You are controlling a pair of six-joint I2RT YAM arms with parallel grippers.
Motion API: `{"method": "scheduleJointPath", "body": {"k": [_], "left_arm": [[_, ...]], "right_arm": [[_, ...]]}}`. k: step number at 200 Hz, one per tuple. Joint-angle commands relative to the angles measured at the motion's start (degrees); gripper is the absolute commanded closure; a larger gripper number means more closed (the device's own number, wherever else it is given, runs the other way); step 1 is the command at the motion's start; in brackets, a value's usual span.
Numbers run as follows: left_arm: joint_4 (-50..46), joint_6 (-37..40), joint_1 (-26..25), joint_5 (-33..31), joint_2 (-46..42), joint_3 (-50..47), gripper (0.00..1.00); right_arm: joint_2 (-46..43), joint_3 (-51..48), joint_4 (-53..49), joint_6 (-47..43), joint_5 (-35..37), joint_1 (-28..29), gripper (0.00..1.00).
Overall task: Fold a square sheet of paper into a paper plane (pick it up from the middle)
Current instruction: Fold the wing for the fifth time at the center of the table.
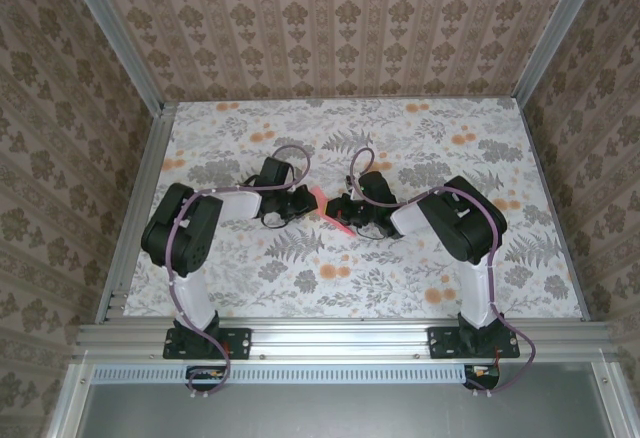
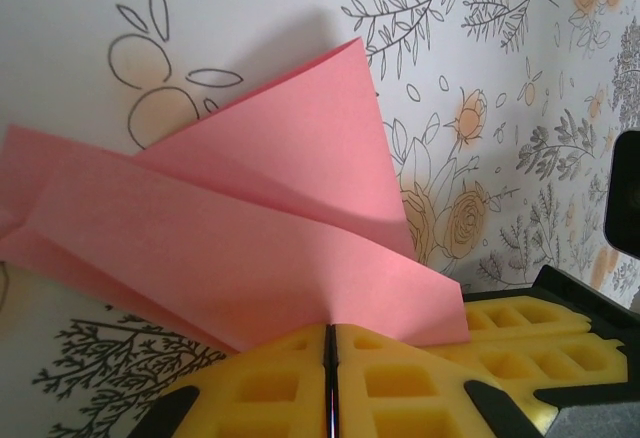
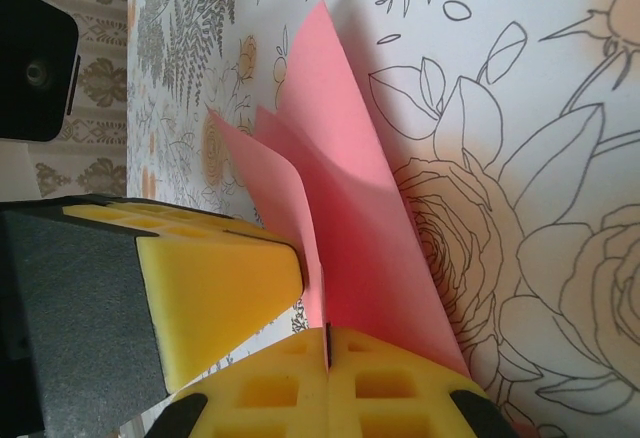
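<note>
Top view: the arms meet over the middle of the floral counter [image 1: 420, 128]. The left pincer [image 1: 300, 204] and right pincer [image 1: 346, 216] are tip to tip, with the folded pink paper [image 1: 320, 199] between them.

Left wrist: the left pincer [image 2: 330, 336] has its yellow pads pressed together on the paper's [image 2: 250, 248] lower edge, flaps fanning upward.

Right wrist: the right pincer [image 3: 327, 343] is likewise clamped on the paper [image 3: 350, 218], with the left pincer's pad [image 3: 215, 288] just beside it.

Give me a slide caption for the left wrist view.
Yellow foam-padded left gripper shut on folded salmon-pink paper sheet over flower-printed tabletop.
</note>
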Motion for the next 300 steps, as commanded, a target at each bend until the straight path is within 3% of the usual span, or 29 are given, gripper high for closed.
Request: {"method": "scheduleJointPath", "body": {"k": [1,54,125,184,235,300], "left_arm": [[1.07,1.79,0.34,-1.0,1.08,0.31,0.9],[-0.32,1.33,0.78,-1.15,3.04,0.77,0.92],[-1.91,-0.84,1.81,-0.36,4.87,0.87,0.93],[-1.05,-1.67,1.93,1.14,5.8,0.83,0.93],[-1.22,-1.49,1.96,1.58,5.52,0.72,0.93],[-1.24,-1.75,1.93,1.85,5.67,1.02,0.92]], "right_arm": [[2.63,0.62,-4.93,0.33,-0.09,-0.27,1.0],[1.32,1.56,-7.65,-1.38,-1.09,-0.39,0.95],[-2.44,3.0,-11.97,-4.72,-5.95,-2.29,0.74],[-7.38,2.64,-19.98,-13.62,-6.71,-3.77,0.59],[-10.39,1.95,-17.42,-15.3,-8.33,-4.73,0.57],[-12.26,2.39,-29.76,-24.76,-3.64,-4.2,0.58]]}}
